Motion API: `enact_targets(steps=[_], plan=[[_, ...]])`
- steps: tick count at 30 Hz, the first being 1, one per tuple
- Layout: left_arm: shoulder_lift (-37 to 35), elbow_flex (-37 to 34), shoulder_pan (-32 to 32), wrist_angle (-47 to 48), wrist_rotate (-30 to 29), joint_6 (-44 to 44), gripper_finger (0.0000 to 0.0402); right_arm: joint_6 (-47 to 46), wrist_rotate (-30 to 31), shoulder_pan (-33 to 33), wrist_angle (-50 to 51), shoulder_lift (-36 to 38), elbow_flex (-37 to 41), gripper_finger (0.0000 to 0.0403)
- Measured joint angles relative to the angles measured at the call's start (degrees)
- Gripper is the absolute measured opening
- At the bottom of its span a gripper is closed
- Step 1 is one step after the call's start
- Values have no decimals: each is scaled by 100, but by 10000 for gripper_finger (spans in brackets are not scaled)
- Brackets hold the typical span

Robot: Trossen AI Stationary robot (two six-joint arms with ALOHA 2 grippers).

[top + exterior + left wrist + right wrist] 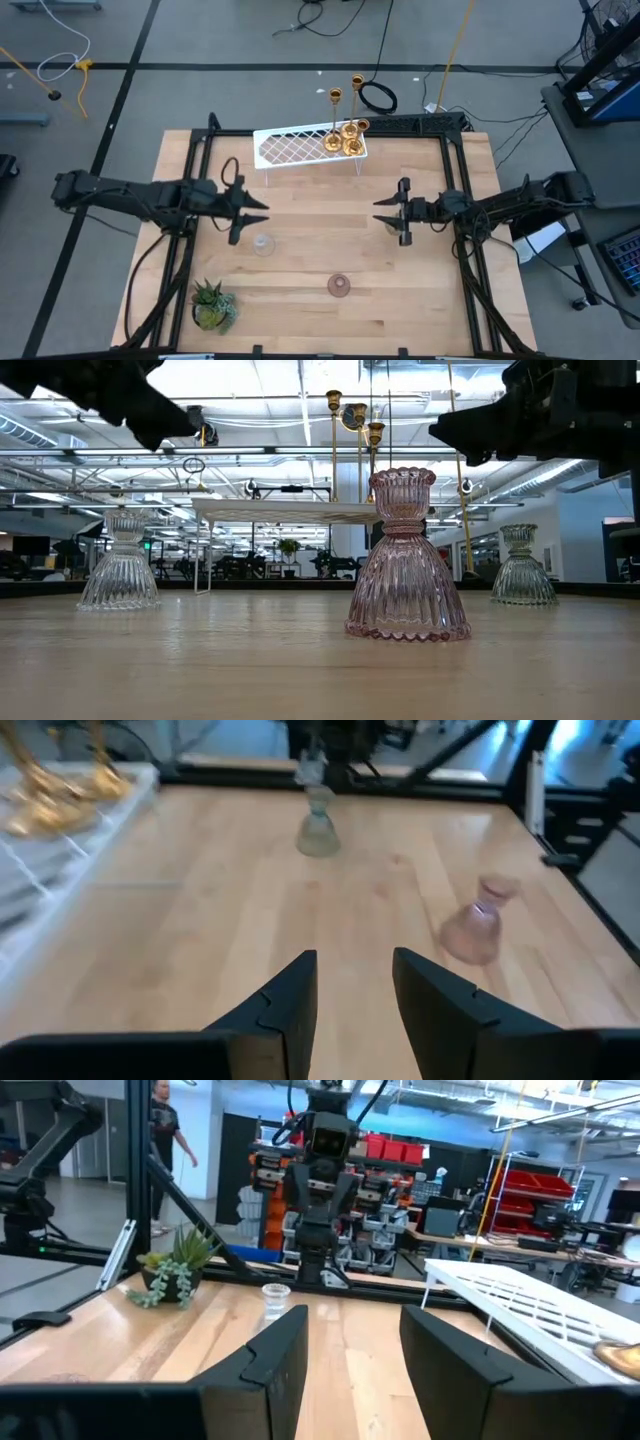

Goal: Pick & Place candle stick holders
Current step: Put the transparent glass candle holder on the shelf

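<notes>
- The left hand (pixel 262 210) hovers at about 9 o'clock of the bench (pixel 300 300), fingers spread and holding nothing. The clear holder (pixel 262 243) stands just below it; a descent off-centre would knock the ribbed glass over.
- The right hand (pixel 380 212) hangs at about 3 o'clock, also spread and empty. The greenish holder (pixel 318 832) stands right beneath it, so a careless drop could clip its rim.
- The pink holder (pixel 339 287) stands alone near 6 o'clock, well apart from both hands. Smooth glass may slip from a shallow pinch.
- The gold holders (pixel 348 135) crowd the right end of the white rack (pixel 290 148) at 12 o'clock; adding another there risks toppling the slim stems.
</notes>
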State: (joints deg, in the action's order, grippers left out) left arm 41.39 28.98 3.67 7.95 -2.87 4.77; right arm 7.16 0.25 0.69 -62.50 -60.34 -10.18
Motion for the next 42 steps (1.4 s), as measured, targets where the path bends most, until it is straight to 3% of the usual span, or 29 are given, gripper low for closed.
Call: enact_targets(steps=[11,24,31,35,42], plan=[[335,-428,664,-200,-20,261,136,92,-39,5,-449,-792,-72,157],[799,-441,659,-157,-276,96,141,-198,-32,13,-458,-1298,-349,233],[813,-441,659,338,-566,263,200,-197,-32,11,-505,-1298,-349,231],[813,-441,714,836,-441,652,243,-197,-32,11,-501,-1298,-349,229],[814,-441,1096,718,-362,864,287,-197,-32,11,-498,-1298,-349,231]])
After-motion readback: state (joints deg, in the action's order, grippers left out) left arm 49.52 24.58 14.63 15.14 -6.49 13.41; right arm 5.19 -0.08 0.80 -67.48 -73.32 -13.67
